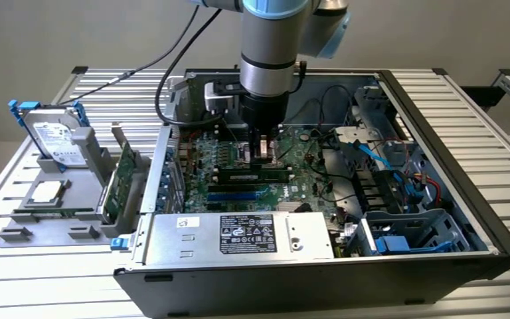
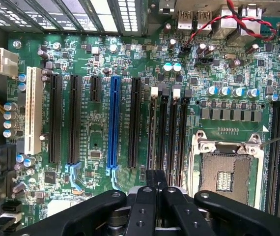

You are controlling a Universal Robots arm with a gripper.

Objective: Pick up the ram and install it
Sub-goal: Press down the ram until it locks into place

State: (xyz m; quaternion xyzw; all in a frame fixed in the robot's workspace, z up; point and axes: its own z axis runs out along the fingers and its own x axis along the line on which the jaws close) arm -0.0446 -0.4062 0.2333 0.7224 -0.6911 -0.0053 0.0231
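The ram [image 1: 253, 175], a long narrow stick with black chips and a green lower edge, stands on edge across the motherboard [image 1: 304, 166] inside the open computer case. My gripper [image 1: 260, 161] comes straight down onto its middle, fingers drawn together over its top edge. In the wrist view the gripper [image 2: 158, 196] has its black fingers [image 2: 145, 209] close together. There is nothing between them. They line up with the black memory slots [image 2: 167, 132] beside the processor socket [image 2: 226, 172].
A silver hard drive with blue rails [image 1: 56, 139] and a wide green expansion card [image 1: 122, 176] stand in a grey holder at the exterior view's left. The power supply [image 1: 237, 232] fills the case front; cables [image 1: 379, 159] and drive bays [image 1: 414, 232] crowd the right.
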